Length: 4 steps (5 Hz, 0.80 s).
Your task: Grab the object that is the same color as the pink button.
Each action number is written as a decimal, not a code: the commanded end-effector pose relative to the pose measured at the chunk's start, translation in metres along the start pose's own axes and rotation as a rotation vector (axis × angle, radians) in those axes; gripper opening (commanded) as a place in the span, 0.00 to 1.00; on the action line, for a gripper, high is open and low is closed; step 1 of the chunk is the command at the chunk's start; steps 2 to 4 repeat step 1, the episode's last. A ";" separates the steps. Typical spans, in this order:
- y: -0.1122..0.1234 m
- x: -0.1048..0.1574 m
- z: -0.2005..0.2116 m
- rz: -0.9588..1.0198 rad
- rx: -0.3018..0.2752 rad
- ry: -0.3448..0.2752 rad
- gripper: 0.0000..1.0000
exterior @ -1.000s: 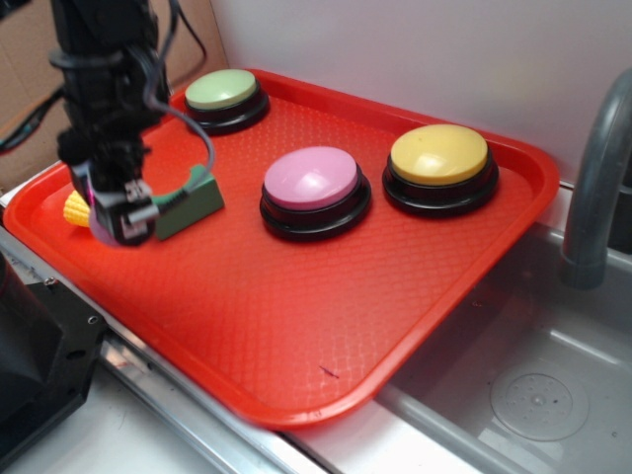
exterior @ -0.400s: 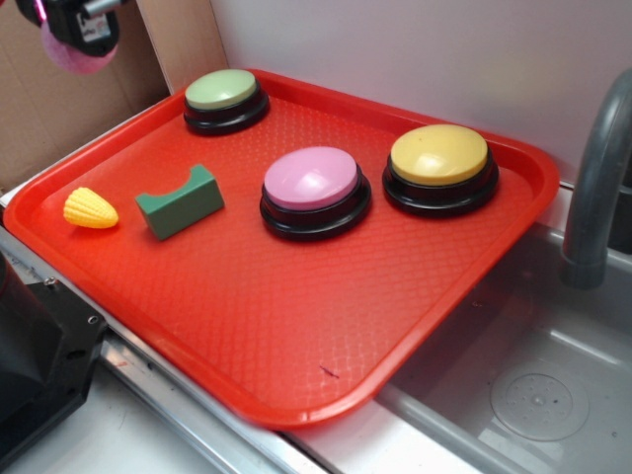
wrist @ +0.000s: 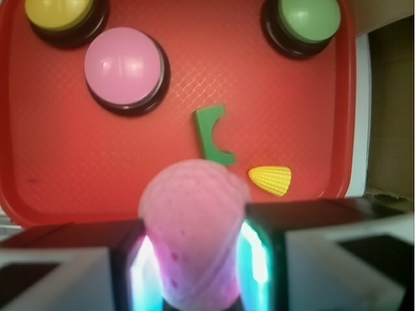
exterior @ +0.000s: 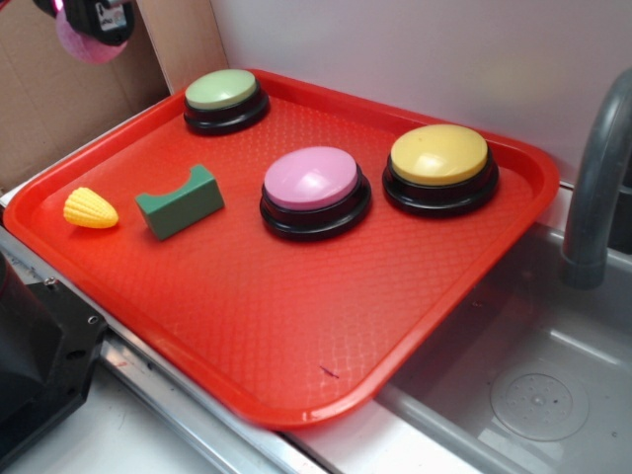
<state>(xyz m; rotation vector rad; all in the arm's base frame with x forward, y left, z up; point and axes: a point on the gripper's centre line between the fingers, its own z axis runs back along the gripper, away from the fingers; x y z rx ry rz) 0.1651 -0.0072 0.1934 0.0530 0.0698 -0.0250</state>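
Note:
The pink ball [wrist: 193,227] with its dimpled skin is squeezed between my two fingers and fills the lower middle of the wrist view. In the exterior view the ball [exterior: 84,47] hangs high above the tray's far left corner, under my gripper [exterior: 94,25], which is shut on it and mostly cut off by the frame's top edge. The pink button [exterior: 311,180] on its black base sits mid-tray, far below; the wrist view shows the pink button [wrist: 123,66] at upper left.
The red tray [exterior: 296,326] also carries a green block [exterior: 180,202], a yellow corn toy [exterior: 90,208], a pale green button [exterior: 223,91] and a yellow button [exterior: 438,155]. A sink basin [exterior: 533,395] and grey faucet [exterior: 592,188] lie to the right, cardboard [exterior: 59,118] at left.
A second ago my gripper was low by the corn and green block. It has since risen with the pink ball to the frame's top left, drifting slightly right in the last moment.

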 end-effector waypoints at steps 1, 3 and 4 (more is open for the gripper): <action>-0.008 -0.003 -0.003 -0.005 0.008 -0.046 0.00; -0.008 -0.003 -0.003 -0.005 0.008 -0.046 0.00; -0.008 -0.003 -0.003 -0.005 0.008 -0.046 0.00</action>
